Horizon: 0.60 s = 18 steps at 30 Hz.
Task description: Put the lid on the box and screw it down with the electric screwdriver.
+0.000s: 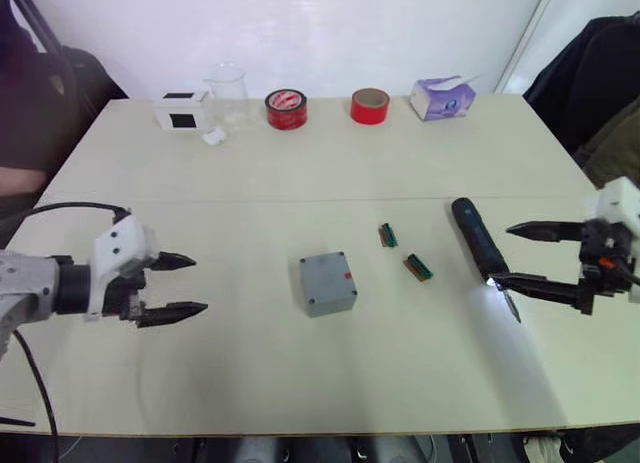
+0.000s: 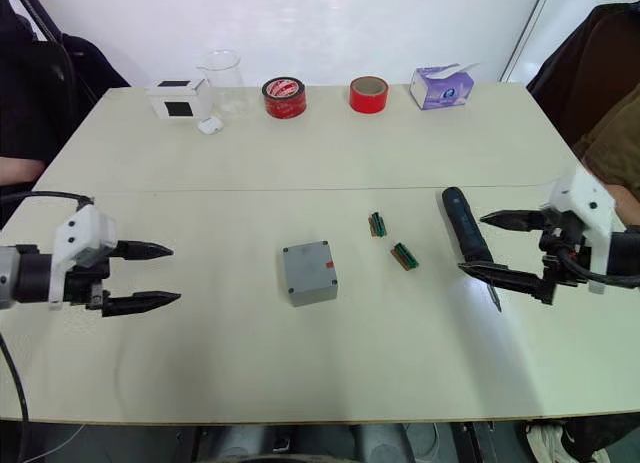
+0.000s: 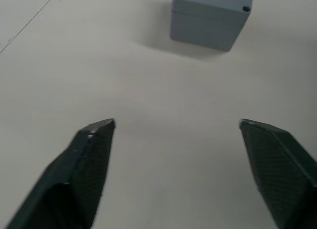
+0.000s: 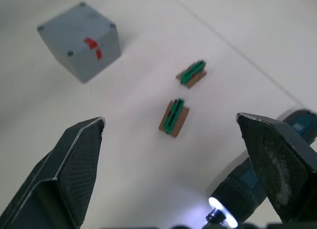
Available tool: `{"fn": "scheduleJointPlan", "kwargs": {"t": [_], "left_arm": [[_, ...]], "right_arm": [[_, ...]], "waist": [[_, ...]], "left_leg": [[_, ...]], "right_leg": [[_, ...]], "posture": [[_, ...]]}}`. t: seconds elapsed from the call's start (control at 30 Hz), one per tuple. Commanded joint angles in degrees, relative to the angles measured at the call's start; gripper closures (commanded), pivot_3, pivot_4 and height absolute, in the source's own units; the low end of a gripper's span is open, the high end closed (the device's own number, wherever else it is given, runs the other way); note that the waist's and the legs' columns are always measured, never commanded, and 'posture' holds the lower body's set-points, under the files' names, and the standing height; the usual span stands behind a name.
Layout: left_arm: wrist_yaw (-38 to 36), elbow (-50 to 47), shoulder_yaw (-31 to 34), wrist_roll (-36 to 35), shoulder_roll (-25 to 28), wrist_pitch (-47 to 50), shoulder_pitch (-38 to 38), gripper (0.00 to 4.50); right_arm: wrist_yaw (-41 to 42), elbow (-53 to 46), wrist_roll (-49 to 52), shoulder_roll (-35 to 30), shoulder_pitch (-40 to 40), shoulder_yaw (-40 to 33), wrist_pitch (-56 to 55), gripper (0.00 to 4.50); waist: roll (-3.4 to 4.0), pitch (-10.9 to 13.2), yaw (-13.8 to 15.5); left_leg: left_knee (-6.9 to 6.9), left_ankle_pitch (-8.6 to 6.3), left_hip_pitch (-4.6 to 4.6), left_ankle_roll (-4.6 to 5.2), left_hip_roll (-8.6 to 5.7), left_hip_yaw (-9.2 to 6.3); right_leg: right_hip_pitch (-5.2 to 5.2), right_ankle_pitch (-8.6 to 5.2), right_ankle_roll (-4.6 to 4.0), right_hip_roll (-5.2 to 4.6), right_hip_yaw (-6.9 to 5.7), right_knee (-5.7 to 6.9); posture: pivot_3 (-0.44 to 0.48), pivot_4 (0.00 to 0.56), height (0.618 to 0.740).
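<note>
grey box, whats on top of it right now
The lid sits on the box, flush with its edges, a red mark at one side. Corner screw holes show in the wrist views; whether screws are in them is too small to tell. The inside is covered.

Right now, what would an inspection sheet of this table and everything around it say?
Surface: pale beige table with a seam line across its middle.
Job's things: small grey square plastic box at centre, grey lid apparently seated on it; dark blue-black cylindrical electric screwdriver lying flat, tip light on.
Clutter: two small green-and-brown parts; two red tape rolls; clear glass beaker; white box with black panel; purple tissue box.
Grippers: left tool open, empty; right tool open beside the screwdriver.
Cables: black cable at the left arm.
Surroundings: white wall; dark clothing at the right.
</note>
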Motion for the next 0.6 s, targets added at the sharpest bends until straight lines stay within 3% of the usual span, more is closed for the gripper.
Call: {"fn": "scheduleJointPlan", "kwargs": {"t": [0.03,0.23,0.37,0.6], "left_arm": [[-0.5,-1.6,5.0,-2.6,1.1,2.3,0.3,0.10],[-0.1,-2.0,5.9,-3.3,0.9,3.0,-0.2,0.10],[1.0,-2.5,4.8,-4.1,0.6,3.6,-1.5,0.10],[1.4,-2.8,4.4,-4.9,0.8,4.0,-2.1,0.10]], "right_arm": [[2.5,1.1,0.5,-1.4,1.3,-3.2,-1.7,0.00],[5.8,4.0,0.1,-4.9,2.2,-2.7,-2.0,0.00],[5.6,5.0,-0.4,-4.9,1.4,-1.3,-3.5,0.00],[4.9,3.3,0.0,-4.5,2.0,-1.1,-3.1,0.00]], "waist": [[-0.01,0.0,0.0],[0.00,0.0,0.0],[-0.05,0.0,0.0],[-0.04,0.0,0.0]], "left_leg": [[0.00,0.00,0.02,0.00,0.00,0.00],[0.00,0.00,0.18,0.00,-0.02,0.02],[-0.06,-0.01,0.65,0.00,0.00,0.02],[-0.06,-0.01,0.68,0.00,0.00,0.02]], "right_leg": [[0.03,0.00,0.00,0.00,0.00,0.00],[0.17,0.00,0.00,0.00,0.00,0.00],[0.63,-0.02,-0.03,-0.03,0.01,-0.07],[0.65,-0.02,-0.03,-0.04,0.02,-0.05]], "posture": [[0.000,0.150,0.740],[0.000,0.150,0.740],[0.000,0.150,0.740],[0.000,0.150,0.740]]}}
